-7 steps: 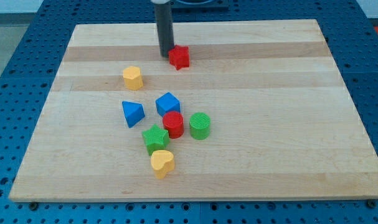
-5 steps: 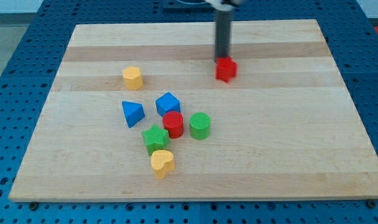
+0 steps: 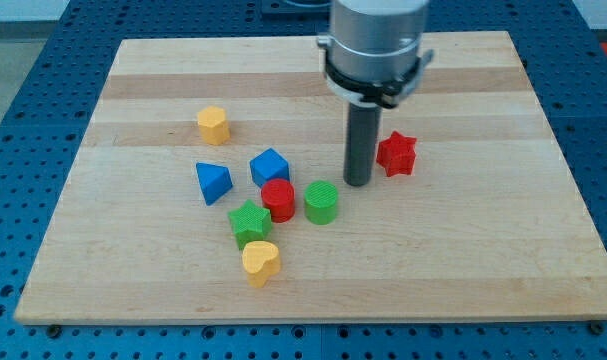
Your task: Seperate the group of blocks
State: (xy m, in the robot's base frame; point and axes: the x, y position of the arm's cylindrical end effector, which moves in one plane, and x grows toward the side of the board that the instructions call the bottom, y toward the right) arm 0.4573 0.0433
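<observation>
My tip [image 3: 357, 183] rests on the board just to the upper right of the green cylinder [image 3: 321, 203] and to the lower left of the red star [image 3: 396, 154]. A cluster sits at the centre left: blue cube [image 3: 269, 167], red cylinder [image 3: 278, 200], green cylinder, green star [image 3: 249, 223] and yellow heart [image 3: 261, 262], all close together. A blue triangular block [image 3: 213, 183] lies a little to the left of the cluster. A yellow hexagonal block [image 3: 213, 125] stands apart at the upper left.
The wooden board [image 3: 483, 250] lies on a blue perforated table [image 3: 598, 120]. The arm's grey wrist [image 3: 375, 45] hangs over the board's upper middle.
The red star has been pushed from the upper middle toward the right and down. My tip has moved down and right to beside the green cylinder.
</observation>
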